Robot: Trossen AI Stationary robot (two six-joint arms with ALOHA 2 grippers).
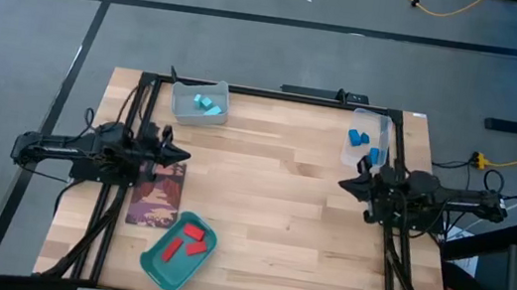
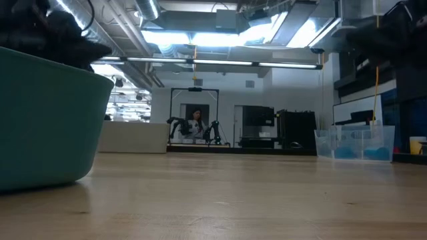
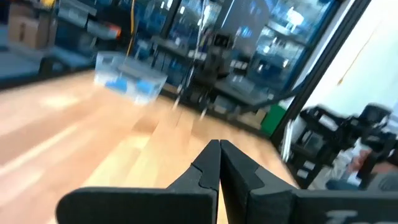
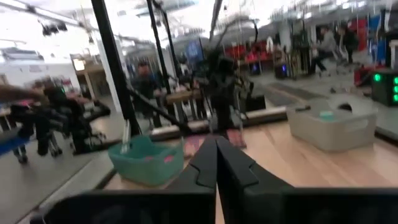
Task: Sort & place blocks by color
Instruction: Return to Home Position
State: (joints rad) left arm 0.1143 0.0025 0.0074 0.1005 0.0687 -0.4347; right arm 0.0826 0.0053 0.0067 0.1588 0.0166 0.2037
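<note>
Sort looks complete | red blocks in teal tray, near left | light cyan blocks in gray bin, far left | dark blue blocks in clear bin, far right | left tool, right tool pressed together, empty, at side edges | only parking left

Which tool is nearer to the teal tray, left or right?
Left. The left tool hangs just beyond the teal tray; the right tool is across the table, by the clear bin.
</note>
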